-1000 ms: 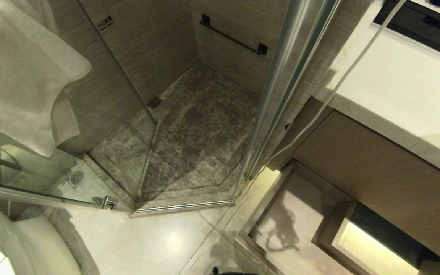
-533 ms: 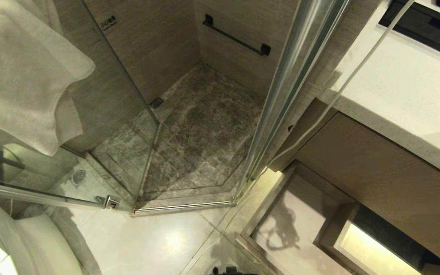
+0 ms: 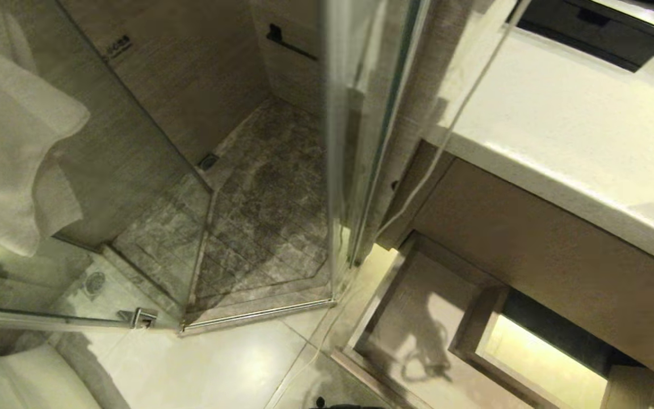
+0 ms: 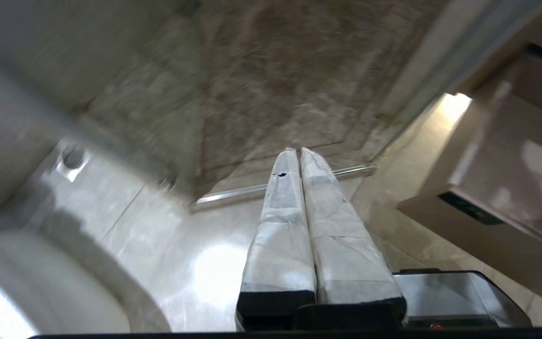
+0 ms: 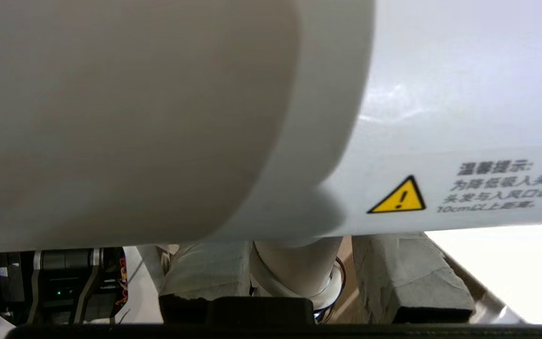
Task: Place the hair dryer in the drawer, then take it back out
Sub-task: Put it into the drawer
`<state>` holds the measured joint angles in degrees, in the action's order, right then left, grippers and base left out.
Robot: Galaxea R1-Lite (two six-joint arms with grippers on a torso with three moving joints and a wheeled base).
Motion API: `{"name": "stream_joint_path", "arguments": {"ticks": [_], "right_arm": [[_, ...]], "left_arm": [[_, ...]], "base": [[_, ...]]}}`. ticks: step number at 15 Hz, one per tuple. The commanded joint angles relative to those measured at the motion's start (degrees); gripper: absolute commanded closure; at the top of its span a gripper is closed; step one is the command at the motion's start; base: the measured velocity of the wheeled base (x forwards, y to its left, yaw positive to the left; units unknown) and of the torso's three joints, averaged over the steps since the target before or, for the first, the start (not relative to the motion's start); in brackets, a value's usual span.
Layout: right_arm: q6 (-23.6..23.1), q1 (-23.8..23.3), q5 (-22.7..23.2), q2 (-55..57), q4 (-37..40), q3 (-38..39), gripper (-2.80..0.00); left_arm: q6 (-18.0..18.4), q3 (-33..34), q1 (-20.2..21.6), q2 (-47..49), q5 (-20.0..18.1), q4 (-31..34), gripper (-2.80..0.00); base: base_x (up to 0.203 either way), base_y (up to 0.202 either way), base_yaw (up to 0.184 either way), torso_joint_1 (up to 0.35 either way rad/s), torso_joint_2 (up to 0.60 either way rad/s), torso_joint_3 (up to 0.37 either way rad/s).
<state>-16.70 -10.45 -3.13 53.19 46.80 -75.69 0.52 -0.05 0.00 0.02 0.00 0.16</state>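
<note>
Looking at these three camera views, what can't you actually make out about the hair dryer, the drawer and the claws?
- Hair dryer: right wrist view, too close; grille and cord hidden, and the right claw grips its handle.
- Drawer: head view, its near part is cut off by the bottom edge.
- Right claw: outside the head view.
- Left claw: shut, with smeared surroundings in its wrist view.

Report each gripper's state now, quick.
Left gripper: shut, holding nothing, idle above the floor.
Right gripper: shut on the hair dryer, fingers clamping its handle.
</note>
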Motion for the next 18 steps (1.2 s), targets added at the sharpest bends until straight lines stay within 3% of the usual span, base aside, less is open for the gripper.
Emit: {"name": "stream_joint_path", "arguments": {"ticks": [1, 14, 18], "right_arm": [[-0.17, -0.01, -0.03, 0.09, 0.2, 0.02, 0.0], [-0.26, -0.19, -0.56, 0.34, 0.75, 0.28, 0.0], [-0.26, -0.36, -0.65, 0.16, 2.22, 0.38, 0.0]], "left_arm": [[0.01, -0.04, 0.0, -0.02, 0.0, 0.02, 0.0], [0.01, -0.04, 0.0, -0.02, 0.0, 0.02, 0.0], [0.01, -0.04, 0.0, -0.02, 0.0, 0.02, 0.0]], "base": [[0.002, 0.008, -0.173, 0.002, 0.0, -0.002], [0.0, 0.009, -0.169, 0.003, 0.0, 0.003], [0.0, 0.001, -0.053, 0.001, 0.0, 0.001]]}}
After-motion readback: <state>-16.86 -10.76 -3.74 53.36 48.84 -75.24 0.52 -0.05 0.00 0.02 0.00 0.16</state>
